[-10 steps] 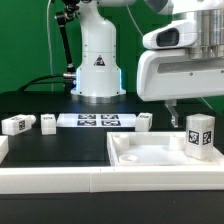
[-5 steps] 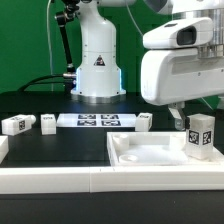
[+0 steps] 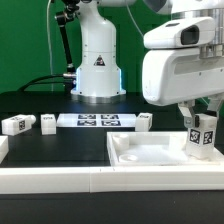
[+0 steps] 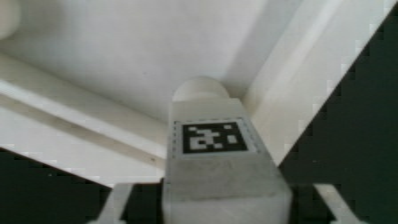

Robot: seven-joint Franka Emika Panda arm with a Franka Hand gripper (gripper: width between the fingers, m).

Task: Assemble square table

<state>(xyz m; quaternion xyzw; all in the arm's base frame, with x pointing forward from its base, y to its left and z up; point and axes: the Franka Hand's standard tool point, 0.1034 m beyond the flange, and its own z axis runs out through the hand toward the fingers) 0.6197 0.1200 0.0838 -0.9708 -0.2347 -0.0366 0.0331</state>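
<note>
Gripper (image 3: 202, 120) points straight down from the bulky white wrist housing, which hangs at the exterior view's right. Its two fingers (image 4: 128, 205) drop on either side of the upper part of the standing leg (image 3: 204, 141). The jaws are set narrow, only about as wide as the block. Neither view shows whether the pads actually press on it, so I cannot tell if the grip is closed.

Farthest from the gripper, toward the exterior view's left, the far leg (image 3: 14, 124) lies on the black tabletop (image 3: 60, 145). The second leg (image 3: 47, 122) lies just beside it, on the side nearer the gripper. The marker board (image 3: 95, 120) comes next, flat in front of the arm base (image 3: 97, 65). The third leg (image 3: 145, 121) lies at the board's end nearer the gripper and clear of the fingers.

The square slab (image 3: 150, 157) lies below the gripper and reaches out from it toward the exterior view's left, its recessed middle facing up. The standing leg is upright at the slab's corner directly beneath the gripper. In the wrist view its tagged face (image 4: 214, 138) sits between the two fingers, with the slab's raised rim running behind it.
</note>
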